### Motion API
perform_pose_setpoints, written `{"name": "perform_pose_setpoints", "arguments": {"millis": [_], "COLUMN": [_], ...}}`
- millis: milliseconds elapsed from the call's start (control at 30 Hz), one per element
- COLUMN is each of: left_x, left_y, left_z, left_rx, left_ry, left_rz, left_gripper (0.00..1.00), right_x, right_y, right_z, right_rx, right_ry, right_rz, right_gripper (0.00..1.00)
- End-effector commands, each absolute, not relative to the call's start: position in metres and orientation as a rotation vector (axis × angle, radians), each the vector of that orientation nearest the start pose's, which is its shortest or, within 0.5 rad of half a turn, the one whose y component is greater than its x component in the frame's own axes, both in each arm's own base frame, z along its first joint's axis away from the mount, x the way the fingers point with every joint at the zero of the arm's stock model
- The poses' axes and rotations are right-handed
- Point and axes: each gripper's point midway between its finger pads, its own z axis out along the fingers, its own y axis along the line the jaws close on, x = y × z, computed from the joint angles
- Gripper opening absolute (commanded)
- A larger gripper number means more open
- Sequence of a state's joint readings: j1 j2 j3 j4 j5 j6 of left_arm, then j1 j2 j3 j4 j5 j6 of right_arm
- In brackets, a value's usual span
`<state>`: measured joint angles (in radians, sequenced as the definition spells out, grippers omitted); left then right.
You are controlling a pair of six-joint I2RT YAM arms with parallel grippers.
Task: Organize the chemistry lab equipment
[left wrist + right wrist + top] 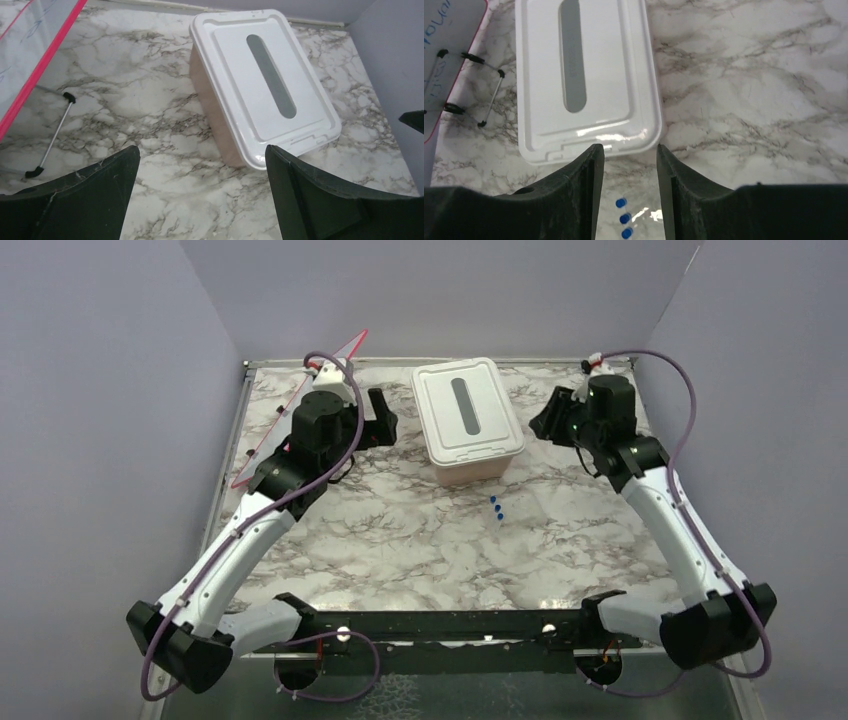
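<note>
Three clear tubes with blue caps (496, 507) lie side by side on the marble just in front of the pink tub (455, 472), which has its white lid (468, 410) on. In the right wrist view the tubes (624, 218) show in the gap between my fingers, far below them. A silver metal stand with black end caps (491, 97) props the red-edged panel at the left; its rod (54, 132) also shows in the left wrist view. My left gripper (388, 418) hangs wide open and empty left of the tub. My right gripper (545, 418) is open and empty on the tub's right.
The red-edged panel (300, 410) leans at the back left, close behind my left arm. Grey walls enclose the table on three sides. The tub (210, 115) sits between the two grippers, with the three tubes on the marble (400, 540) in front of it.
</note>
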<state>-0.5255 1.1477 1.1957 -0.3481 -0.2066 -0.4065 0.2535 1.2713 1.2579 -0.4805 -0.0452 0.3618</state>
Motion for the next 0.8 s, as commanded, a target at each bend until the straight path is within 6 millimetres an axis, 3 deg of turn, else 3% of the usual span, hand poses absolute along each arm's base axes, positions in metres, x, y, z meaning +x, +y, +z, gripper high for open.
{"name": "perform_pose_setpoints", "arguments": {"millis": [0,167,333,400,567,767], "left_x": [0.301,0.265,0.233,0.222,0.203,0.191], "left_y": [-0.142,-0.120,-0.103,-0.094,-0.077,-0.067], "left_z": [0.277,0.274,0.298,0.315,0.353,0.370], "left_rx": [0.010,0.014,0.049,0.043,0.017,0.006], "left_ry": [2.034,2.034,1.964,1.910,1.833,1.812], "left_rz": [-0.317,-0.308,-0.329,-0.336,-0.332,-0.328], "left_gripper": [0.99,0.99,0.99,0.99,0.99,0.99], "right_x": [0.325,0.276,0.242,0.233,0.216,0.200], "right_y": [0.090,0.065,0.047,0.041,0.025,0.017], "right_z": [0.254,0.263,0.288,0.303,0.334,0.356], "right_rx": [0.242,0.276,0.300,0.310,0.350,0.364], "right_ry": [2.113,2.089,2.036,2.011,1.980,1.925], "right_rz": [0.344,0.275,0.236,0.223,0.165,0.164], "right_gripper": [0.49,0.64,0.77,0.98,1.00,1.00]}}
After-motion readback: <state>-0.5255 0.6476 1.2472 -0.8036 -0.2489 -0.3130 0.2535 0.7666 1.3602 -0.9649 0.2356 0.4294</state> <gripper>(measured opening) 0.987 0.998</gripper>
